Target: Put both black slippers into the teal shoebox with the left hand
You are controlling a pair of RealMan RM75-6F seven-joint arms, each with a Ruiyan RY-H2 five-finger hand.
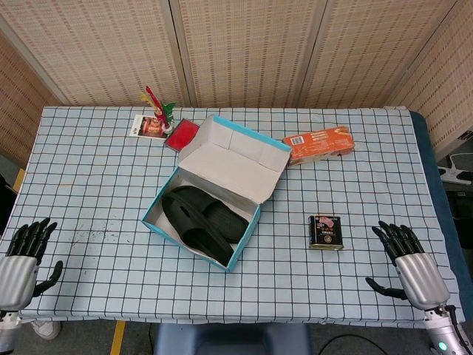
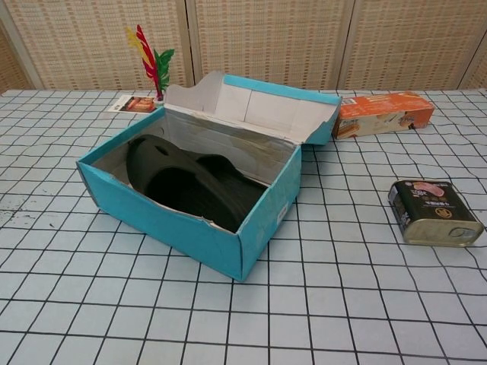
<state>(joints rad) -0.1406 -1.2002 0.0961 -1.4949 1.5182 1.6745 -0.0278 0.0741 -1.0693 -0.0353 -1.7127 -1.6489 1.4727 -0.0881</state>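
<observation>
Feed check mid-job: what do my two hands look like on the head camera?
Both match: the left hand and right hand have ribbed silver metallic backs and glossy black segmented fingers. A silver wrist shows below the right hand. A black cable and a glowing light are visible at the right wrist.

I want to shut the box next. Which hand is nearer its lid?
Probably right. The left hand lies on the box's side of the table, but the right hand sits nearer the lid, beyond the tin. Both hands are open.

A staged robot test room rather than a home: woven beige folding screen panels [image 1: 244, 52] wall off a tabletop [image 1: 89, 163] under a blue-and-white grid-checked cloth, with unrelated props like a small dark food tin [image 1: 325, 231] scattered around.
</observation>
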